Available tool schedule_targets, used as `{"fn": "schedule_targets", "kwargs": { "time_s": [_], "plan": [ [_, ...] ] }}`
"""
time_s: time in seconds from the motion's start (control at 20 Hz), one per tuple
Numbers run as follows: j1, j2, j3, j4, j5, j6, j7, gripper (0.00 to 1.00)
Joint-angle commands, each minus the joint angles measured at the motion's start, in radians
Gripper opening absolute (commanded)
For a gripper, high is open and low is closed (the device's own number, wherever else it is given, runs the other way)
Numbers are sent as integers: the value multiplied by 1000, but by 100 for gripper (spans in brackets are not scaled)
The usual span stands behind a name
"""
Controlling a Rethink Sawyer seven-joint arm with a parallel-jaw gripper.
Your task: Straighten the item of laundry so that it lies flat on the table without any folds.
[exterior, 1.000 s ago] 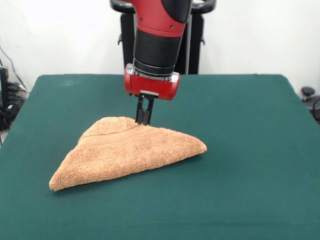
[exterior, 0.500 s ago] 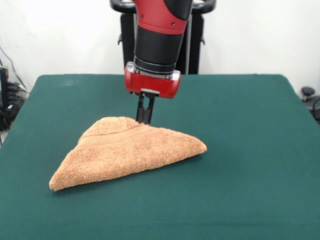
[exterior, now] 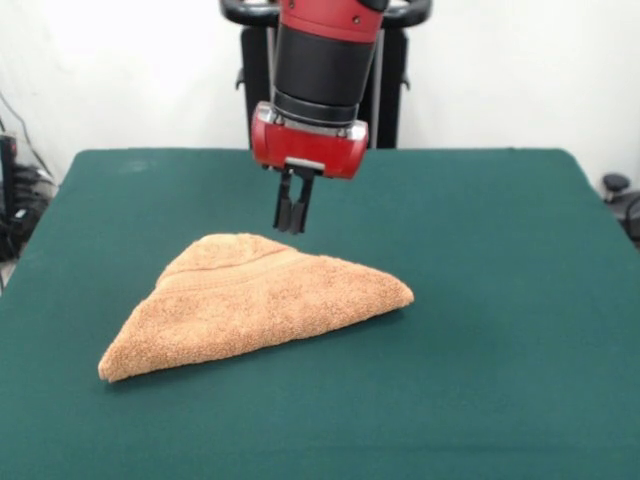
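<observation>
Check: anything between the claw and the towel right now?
Nothing visible. The claw hangs just above the far peak of the towel, with only bare table showing behind the gap. The towel lies folded into a triangle, nothing on or beside it.

Bright, even light falls from above. The white back wall (exterior: 520,70) is washed out at upper left. The folded orange-tan terry towel (exterior: 260,300) throws a thin soft shadow on the dark green felt table (exterior: 500,380) along its near edge. Focus is slightly soft throughout.
</observation>
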Motion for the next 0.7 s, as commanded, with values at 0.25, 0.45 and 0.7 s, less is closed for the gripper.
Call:
{"fn": "schedule_targets", "kwargs": {
  "time_s": [0.25,0.45,0.7],
  "plan": [
    [-6,62,77,100,5,31,171,0],
    [-18,99,94,110,-1,-30,182,0],
    [-20,142,99,108,-11,-93,190,0]
  ]
}}
